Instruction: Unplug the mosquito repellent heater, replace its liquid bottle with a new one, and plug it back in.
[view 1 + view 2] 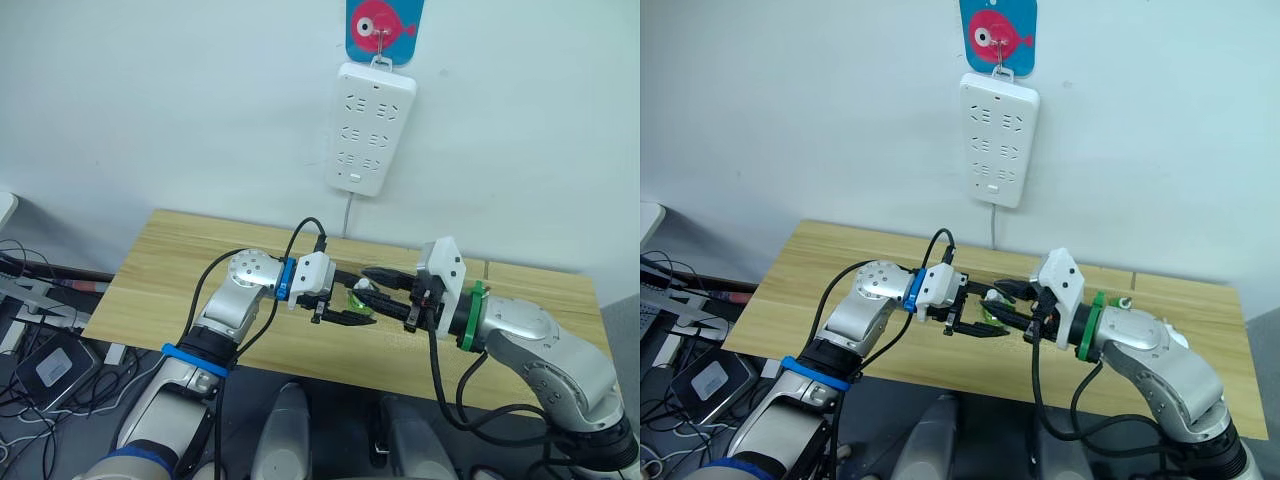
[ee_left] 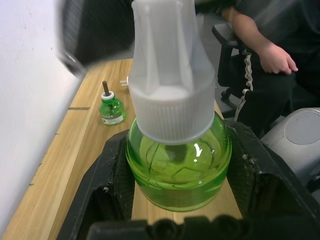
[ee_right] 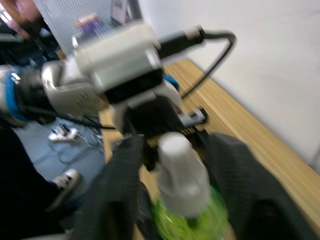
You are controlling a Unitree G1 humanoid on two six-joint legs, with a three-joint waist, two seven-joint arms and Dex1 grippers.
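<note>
- We are holding a green liquid bottle (image 2: 177, 165) with a white cap (image 2: 170, 75) between our two grippers, above the middle of the wooden table (image 1: 180, 290).
- Our left gripper (image 1: 345, 310) is pinching the round green body of the bottle, its black fingers (image 2: 107, 190) pressing on both sides of the glass.
- Our right gripper (image 1: 385, 290) is reaching in from the opposite side, its jaws closing in on either side of the capped neck.
- A second, smaller green bottle (image 2: 111, 107) with a bare brown wick is standing upright on the table near the wall, well apart from the grippers.
- A long white power strip (image 1: 368, 127) is hanging on the wall above the table, under a blue card with a pink fish (image 1: 384, 28).
- We are seeing a person (image 2: 270, 55) seated beyond the table's end in the left wrist view.
- We cannot make out the mosquito repellent heater.
</note>
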